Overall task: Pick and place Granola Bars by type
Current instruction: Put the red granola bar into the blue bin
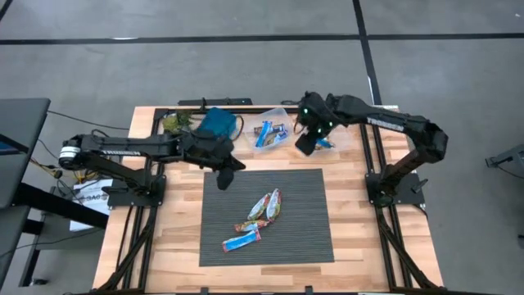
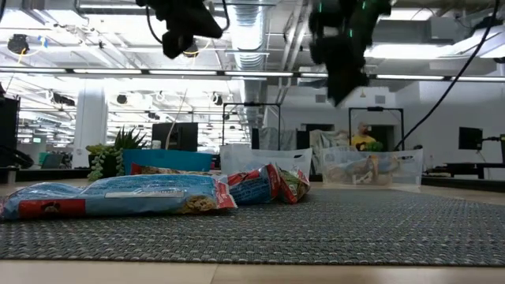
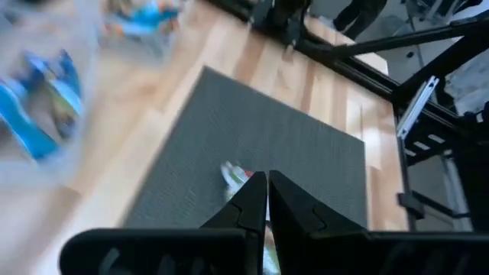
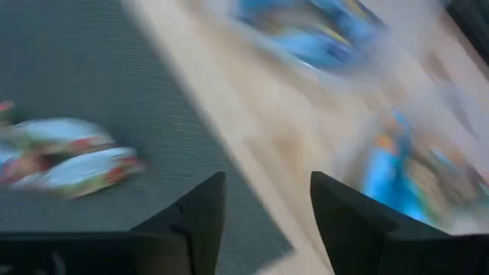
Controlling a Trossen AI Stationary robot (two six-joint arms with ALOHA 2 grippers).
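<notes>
Several granola bars lie flat on the dark mat: silvery-green ones (image 1: 267, 205), an orange-brown one (image 1: 248, 225) and a blue one (image 1: 241, 239). The low view shows the blue bar (image 2: 118, 197) nearest, with the others (image 2: 268, 185) behind it. More blue bars (image 1: 268, 133) lie in a clear bin. My left gripper (image 1: 225, 176) hangs shut above the mat's far left corner (image 3: 267, 191). My right gripper (image 1: 304, 144) hangs open and empty above the table near the clear bins (image 4: 267, 206); blue bars (image 4: 69, 156) show beyond it.
A teal bin (image 1: 217, 123) and a green plant (image 1: 173, 123) stand at the table's far edge, beside two clear bins (image 1: 282, 115) (image 1: 332, 141). The dark ribbed mat (image 1: 303, 221) covers the table's middle. Bare wood (image 1: 172, 221) flanks it.
</notes>
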